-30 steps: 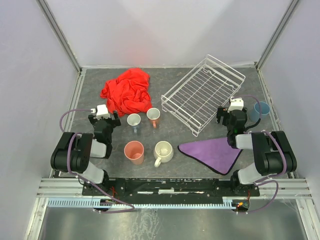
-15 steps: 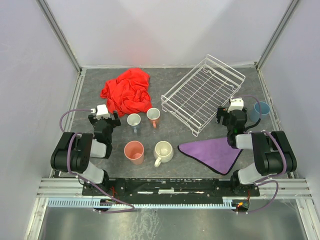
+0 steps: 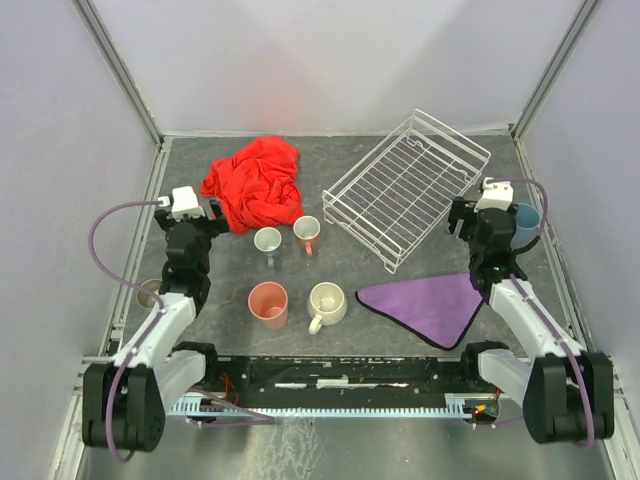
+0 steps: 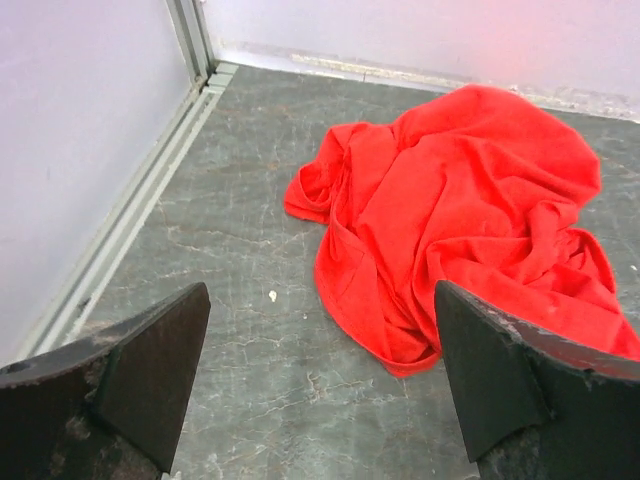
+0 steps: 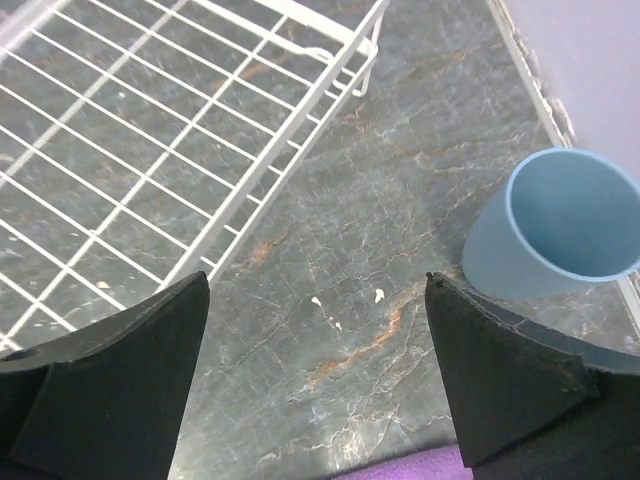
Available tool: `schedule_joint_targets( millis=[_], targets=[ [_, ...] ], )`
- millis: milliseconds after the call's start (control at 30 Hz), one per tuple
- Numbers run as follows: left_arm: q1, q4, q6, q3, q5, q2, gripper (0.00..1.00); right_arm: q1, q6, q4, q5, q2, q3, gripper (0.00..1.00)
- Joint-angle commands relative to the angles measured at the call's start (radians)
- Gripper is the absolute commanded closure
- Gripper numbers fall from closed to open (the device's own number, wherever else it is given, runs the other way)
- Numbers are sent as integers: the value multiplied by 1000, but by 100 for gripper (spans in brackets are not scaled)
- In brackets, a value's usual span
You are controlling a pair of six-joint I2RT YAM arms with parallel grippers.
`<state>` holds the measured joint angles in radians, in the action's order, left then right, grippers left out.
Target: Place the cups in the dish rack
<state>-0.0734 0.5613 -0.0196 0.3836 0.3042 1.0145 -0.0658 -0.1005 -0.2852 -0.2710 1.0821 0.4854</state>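
Observation:
Four cups stand in the middle of the table: a salmon-pink tumbler, a cream handled mug, a small grey-blue mug and an orange-and-white mug. A light-blue cup stands at the right edge, partly behind my right gripper, which is open over bare table between that cup and the dish rack. The white wire rack holds nothing. A metallic cup peeks out beside the left arm. My left gripper is open and empty, just left of the red cloth.
A crumpled red cloth lies at the back left. A purple cloth lies flat in front of the rack. Metal rails and walls border the table on the left and right.
Both arms have unfolded and reached out. The left gripper has moved up, the right gripper back and right toward the light-blue cup. Both stay open.

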Motion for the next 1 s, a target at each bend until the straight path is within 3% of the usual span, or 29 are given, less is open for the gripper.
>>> schedule_joint_targets(
  millis=[0,133,233,400,967],
  targets=[
    [1,-471,-9,122,-73,-120,4,-21,-60,315,13,-121,124,5],
    [-3,-723,-40,237,-198,-128,10,-34,-98,500,61,-108,264,7],
    [-20,-813,-64,290,-209,-106,12,-61,-121,615,103,-80,367,7],
    [-38,-977,-89,441,-234,66,19,-121,-157,715,140,-60,474,8],
    [-173,-1182,-223,731,-220,381,30,-182,-86,756,151,20,636,7]
  ],
)
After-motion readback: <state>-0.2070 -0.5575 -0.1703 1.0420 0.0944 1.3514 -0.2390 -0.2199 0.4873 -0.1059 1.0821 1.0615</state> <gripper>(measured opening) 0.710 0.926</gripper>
